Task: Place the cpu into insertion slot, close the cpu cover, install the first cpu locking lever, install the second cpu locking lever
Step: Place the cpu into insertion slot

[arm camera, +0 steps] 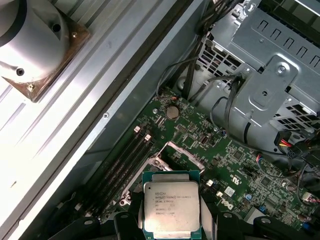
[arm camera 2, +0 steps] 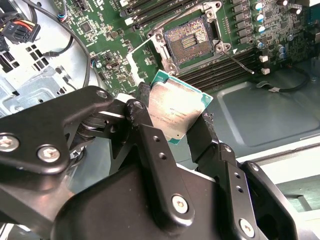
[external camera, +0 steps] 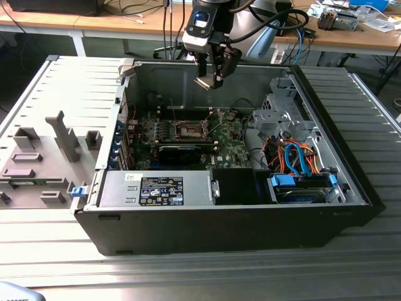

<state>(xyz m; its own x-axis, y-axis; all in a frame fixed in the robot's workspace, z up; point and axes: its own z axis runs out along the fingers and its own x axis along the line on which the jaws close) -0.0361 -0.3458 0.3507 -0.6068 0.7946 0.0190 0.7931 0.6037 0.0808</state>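
Black fingers (arm camera 2: 150,142) of the claw (arm camera 2: 172,122) are seen closest in the second wrist view, closed narrowly on two opposite edges of the cpu (arm camera 2: 177,107), whose pale metal face is turned toward the camera. In the exterior view the claw (external camera: 210,80) is held high above the open computer case (external camera: 250,232), well apart from the insertion slot (external camera: 188,130) on the green motherboard (external camera: 225,141) below. The slot is seen uncovered, its dark contact field bare, with a thin locking lever (arm camera 2: 239,61) swung aside; where the cpu cover lies cannot be told with certainty. For the placing to be done well, it is judged that the chip should be brought level and square over the socket, its edges matched to the rim, and lowered straight without sliding, since the contacts are likely delicate. The case is laid on a ribbed metal tabletop (external camera: 188,276); a wooden tabletop (external camera: 125,22) strewn with cables is seen behind.
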